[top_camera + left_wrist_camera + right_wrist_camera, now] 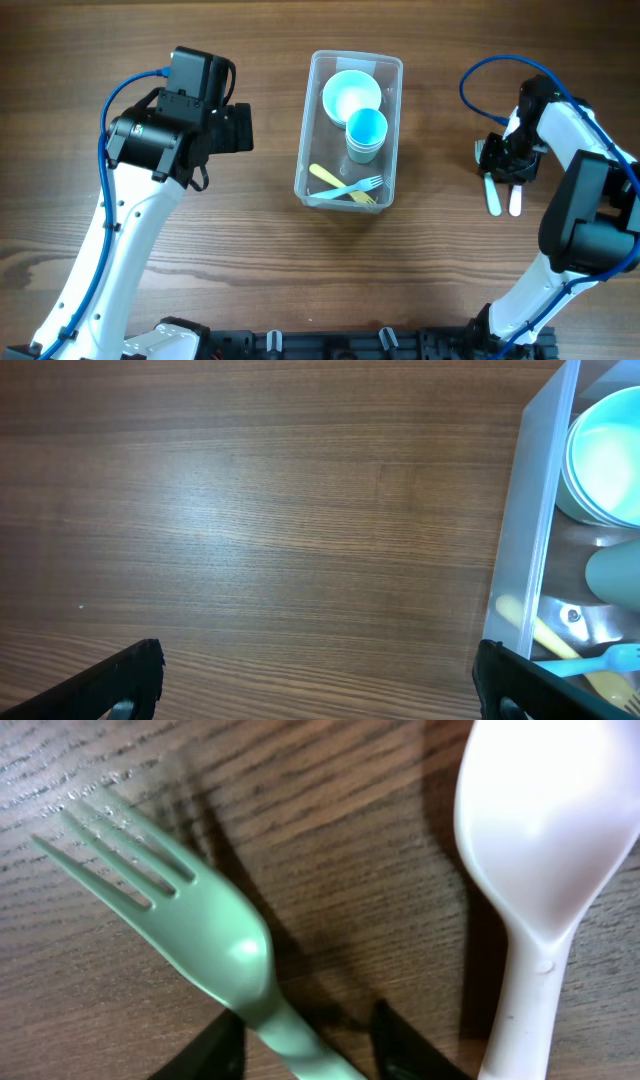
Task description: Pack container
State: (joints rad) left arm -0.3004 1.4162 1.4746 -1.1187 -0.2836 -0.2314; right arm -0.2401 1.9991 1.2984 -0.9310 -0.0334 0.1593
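Left arm [150,145] raised, jaws wide apart; right arm [562,125] low.

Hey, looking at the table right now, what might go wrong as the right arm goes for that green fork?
1. The white spoon lies close beside the green fork. The right fingers straddle the fork's handle and may nudge the spoon.
2. The container already holds a bowl, cups and two forks, so the green fork could catch on the rim or stick out.

table [440,280]: brown wood grain | container [304,140]: centre, on table | spoon [540,810]: right side, on table
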